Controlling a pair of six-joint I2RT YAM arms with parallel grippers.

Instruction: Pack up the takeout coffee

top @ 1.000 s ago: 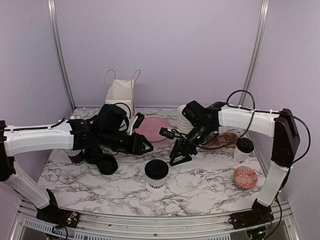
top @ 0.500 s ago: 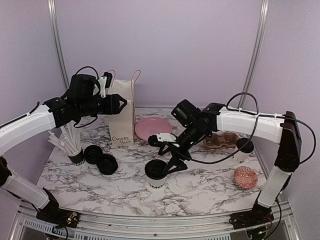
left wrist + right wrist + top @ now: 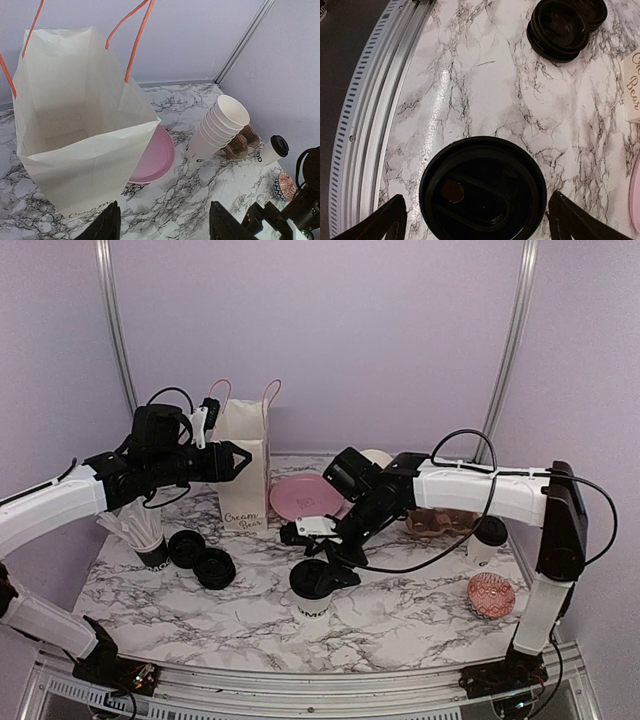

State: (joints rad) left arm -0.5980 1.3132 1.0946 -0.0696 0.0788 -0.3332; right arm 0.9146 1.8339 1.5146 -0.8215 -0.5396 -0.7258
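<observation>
Your marbled worktop carries everything. Both arms reach in over it from the near edge.

The biggest thing on it is the white paper bag, which stands upright near the back left with its mouth open and its handles up. Your left gripper hangs high beside the bag's top edge. Its fingers are spread with nothing between them, and the wrist camera looks down into the bag's open mouth.

Just right of the bag lies the pink plate. To the right of the plate is an upright stack of white cups, with a brown pulp cup carrier just beside the stack.

Two takeout coffees are out, both upright on the worktop and neither in the bag. The centre coffee stands toward the near edge, well apart from the bag. Your right gripper is down over it, fingers standing wide on either side of the black lid — not closed on it. On one side the finger is so near the rim that you cannot tell whether it touches.

The right-hand coffee stands near the right edge, just beside the carrier.

At the left edge is the straw cup, full of white-wrapped straws. The loose black lids lie just right of it, overlapping one another. A small round patterned thing sits near the front right — what it is, you cannot tell.
</observation>
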